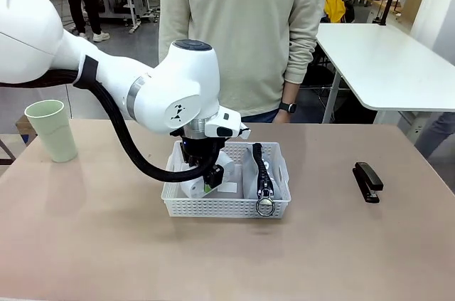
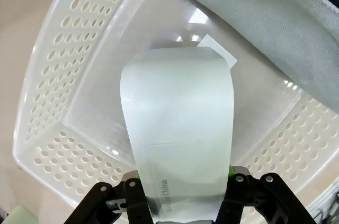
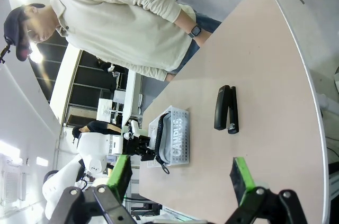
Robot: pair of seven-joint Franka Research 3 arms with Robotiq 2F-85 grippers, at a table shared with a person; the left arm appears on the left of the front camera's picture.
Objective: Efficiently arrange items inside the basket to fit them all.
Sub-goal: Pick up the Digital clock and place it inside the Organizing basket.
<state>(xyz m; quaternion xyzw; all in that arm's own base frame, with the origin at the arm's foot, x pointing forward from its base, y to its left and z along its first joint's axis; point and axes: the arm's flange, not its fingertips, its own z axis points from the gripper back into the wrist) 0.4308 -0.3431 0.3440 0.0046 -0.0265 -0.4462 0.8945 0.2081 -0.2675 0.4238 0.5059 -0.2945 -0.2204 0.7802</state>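
The white box [image 2: 177, 128] stands in the basket [image 2: 58, 75] between the left gripper [image 2: 181, 177] fingers; whether they pinch it, I cannot tell. The pouch [image 1: 264, 173] is in too, while the stapler [image 1: 367, 181] and cup [image 1: 52, 129] wait outside. The right gripper [image 3: 183, 173] is spread and empty.

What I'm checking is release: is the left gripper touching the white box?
Cannot tell: left wrist view shows the white box between pads of the left gripper, edges too close to judge.

A pale beige desk [image 1: 106, 244] carries a white lattice basket [image 1: 213, 207] near its middle, a pale green cup [image 1: 52, 129] upright towards its far left corner, and a black stapler [image 1: 367, 181] lying well to the right.
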